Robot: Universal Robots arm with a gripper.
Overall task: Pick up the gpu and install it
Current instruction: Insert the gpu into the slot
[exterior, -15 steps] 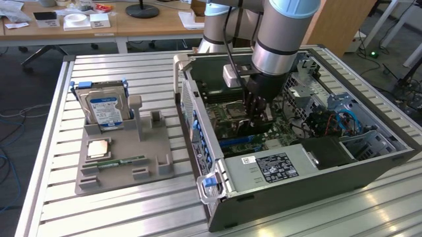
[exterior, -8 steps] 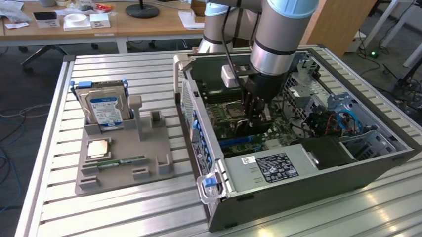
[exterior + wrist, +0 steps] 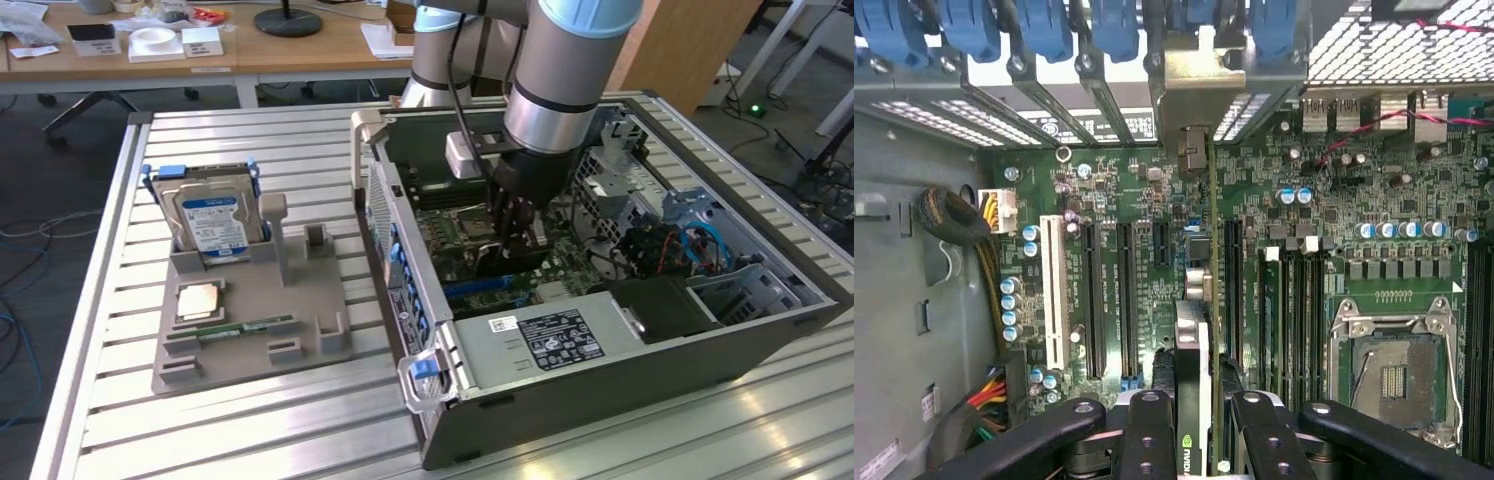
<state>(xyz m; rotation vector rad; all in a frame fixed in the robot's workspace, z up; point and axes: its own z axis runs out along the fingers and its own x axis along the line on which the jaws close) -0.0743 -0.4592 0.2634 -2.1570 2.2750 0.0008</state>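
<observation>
One arm works inside the open grey metal computer case [image 3: 587, 370], which lies on its side on the slatted aluminium counter [image 3: 267, 420]. Its black two-fingered end effector [image 3: 1194, 425] is closed on the gpu [image 3: 1192, 340], a thin flat black card held edge-on between the fingers, above the green motherboard [image 3: 1154, 200].

Key relation: the card hangs straight ahead of the fingers, toward the board, its long axis running parallel to the long black expansion slots [image 3: 1092, 300]. Its far end reaches toward the pale metal bracket openings [image 3: 1199, 90] under the blue plastic retaining clips [image 3: 1044, 30] at the case's rear wall. I judge it lies about over the gap between two slots; whether the edge connector has entered any slot I cannot tell.

Wrist view: slot rows, the white slot [image 3: 1052, 290], the empty silver processor socket [image 3: 1394, 370], and a green logo on the card's edge.

Exterior view: the arm's posture, wrist plunged steeply into the case, and, on the exterior view's left, a grey plastic parts holder [image 3: 254, 340] carrying a silver hard drive with blue-white label [image 3: 214, 225] and a narrow green memory stick [image 3: 247, 327]. Nothing black and card-shaped stands in that holder.
</observation>
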